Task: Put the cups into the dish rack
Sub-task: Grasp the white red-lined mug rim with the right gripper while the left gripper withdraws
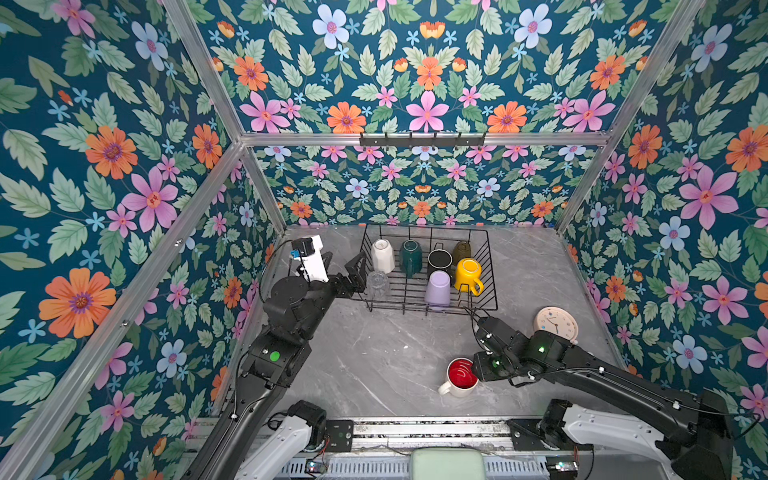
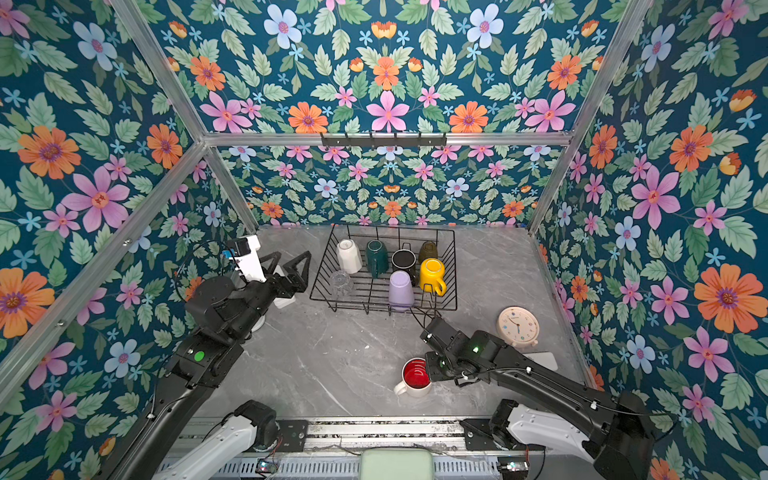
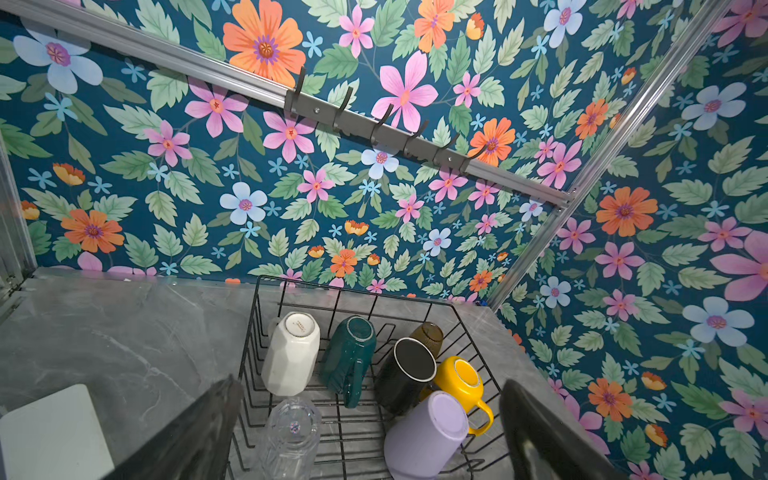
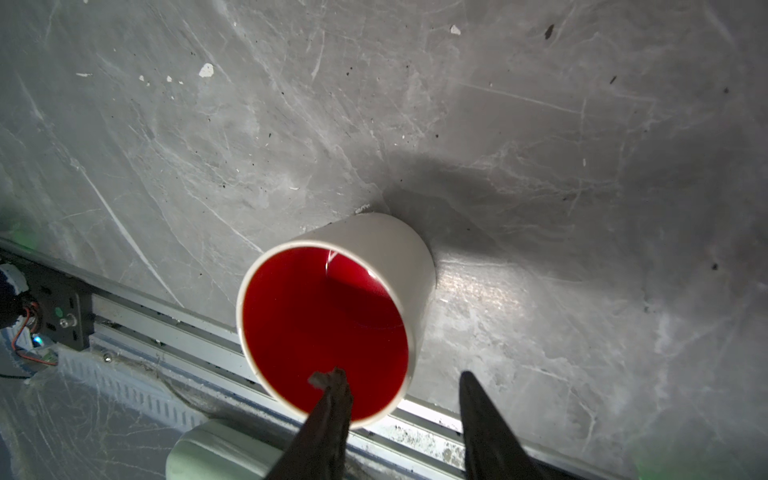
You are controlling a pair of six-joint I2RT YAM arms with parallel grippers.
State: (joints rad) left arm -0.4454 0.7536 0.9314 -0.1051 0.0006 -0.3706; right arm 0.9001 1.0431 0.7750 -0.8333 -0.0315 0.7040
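Grey marble tabletop (image 4: 540, 166) carries the white red-inside mug (image 4: 328, 324) upright, its wall between the right gripper's (image 4: 399, 378) parted jaws: one finger inside, the other just outside, clear of it. Beyond the left gripper's (image 3: 372, 384) widely spread jaws stands the dish rack (image 3: 249, 353), holding seven cups (image 3: 291, 357).

Floral walls (image 1: 415, 83), grey marble tabletop (image 1: 374, 353)

Robot lab test booth.
Floral-papered panels (image 1: 428, 62) on aluminium rails (image 1: 291, 139) enclose a marble-look tabletop (image 1: 374, 353); robot arms (image 1: 266, 374) mounted along its near edge.
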